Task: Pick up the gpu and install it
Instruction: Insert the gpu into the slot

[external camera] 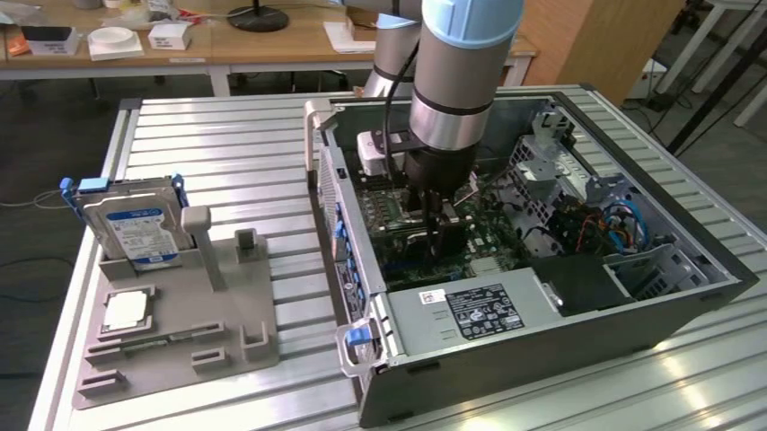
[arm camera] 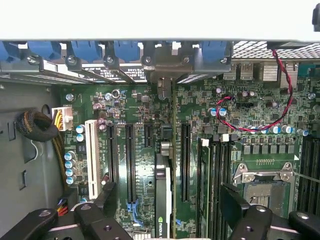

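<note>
- Hovering inside the open computer case (external camera: 671, 314), the gripper (external camera: 437, 215) hangs over the motherboard (arm camera: 145, 165) with its fingers (arm camera: 107, 192) spread wide apart and clamped on nothing.
- The gpu (arm camera: 161, 200) stands on edge between the fingers in the wrist view, its black top edge with a small green logo running along an expansion slot; it looks seated, or very nearly so.
- Whether either finger touches the card cannot be told.
- By this reading the install step is not yet over: the card is in the case and let go, not on the grey parts holder (external camera: 180, 341) on the desk (external camera: 240, 135), where a hard drive (external camera: 135, 229) with a blue-white label stands upright.
- The next move calls for closing the fingers about the card, away from the memory slots (arm camera: 215, 190) and the red-and-black wire (arm camera: 250, 127) just beside.
- Full seating along the slot's length cannot be judged from here.
</note>
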Motion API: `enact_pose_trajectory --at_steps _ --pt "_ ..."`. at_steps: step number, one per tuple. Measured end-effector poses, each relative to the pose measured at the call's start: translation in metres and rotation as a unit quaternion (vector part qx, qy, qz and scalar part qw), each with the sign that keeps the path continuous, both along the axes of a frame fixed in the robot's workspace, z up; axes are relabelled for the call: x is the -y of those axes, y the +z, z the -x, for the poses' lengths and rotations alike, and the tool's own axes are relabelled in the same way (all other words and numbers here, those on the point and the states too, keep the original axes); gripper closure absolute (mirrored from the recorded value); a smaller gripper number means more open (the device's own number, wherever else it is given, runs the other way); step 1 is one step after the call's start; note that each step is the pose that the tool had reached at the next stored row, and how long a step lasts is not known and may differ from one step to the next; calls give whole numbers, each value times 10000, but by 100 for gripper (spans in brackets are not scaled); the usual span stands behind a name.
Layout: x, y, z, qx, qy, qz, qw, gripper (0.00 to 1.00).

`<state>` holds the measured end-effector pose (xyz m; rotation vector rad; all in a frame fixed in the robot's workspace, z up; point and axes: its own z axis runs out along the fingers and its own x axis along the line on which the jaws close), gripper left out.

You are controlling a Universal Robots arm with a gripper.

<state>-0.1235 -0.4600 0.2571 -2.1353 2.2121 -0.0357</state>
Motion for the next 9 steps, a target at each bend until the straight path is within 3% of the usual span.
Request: enact_pose_trajectory --at_steps 9 --pt "0 0 0 0 0 0 10000 10"
